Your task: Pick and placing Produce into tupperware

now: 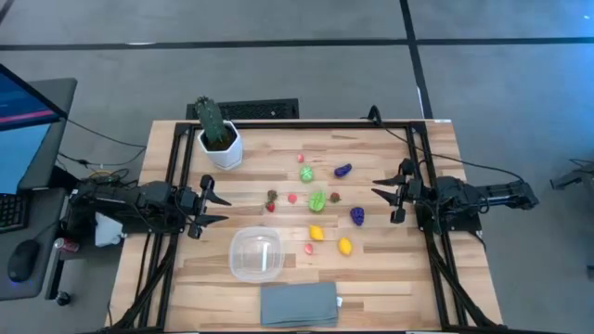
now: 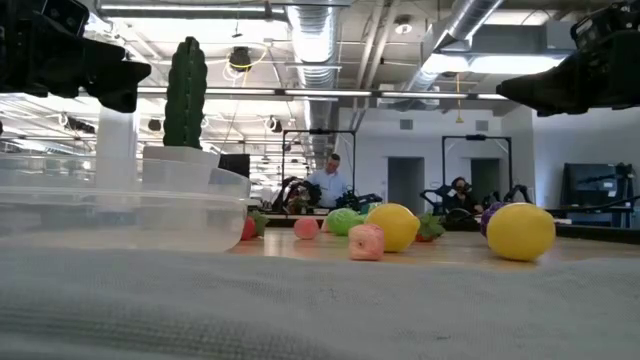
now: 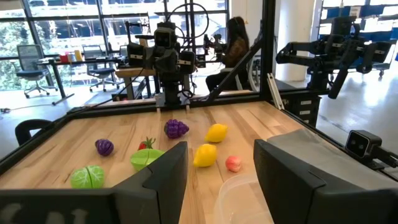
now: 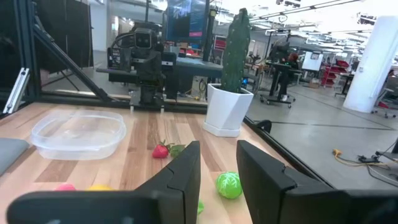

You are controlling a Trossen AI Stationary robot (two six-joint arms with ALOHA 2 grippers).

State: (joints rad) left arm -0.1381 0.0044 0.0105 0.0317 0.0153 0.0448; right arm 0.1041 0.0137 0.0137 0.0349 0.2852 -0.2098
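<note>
Table [image 1: 390, 264], produce [image 1: 317, 200] between fingers (untouched)

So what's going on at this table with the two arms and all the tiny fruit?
Nothing is being handled yet. The toy produce lies scattered across the wooden table, and the clear tupperware sits empty near the grey cloth. The left gripper hangs open at the table's left side, the right gripper partly open at the right side, both holding nothing. A cactus in a white pot stands at the back.
</note>
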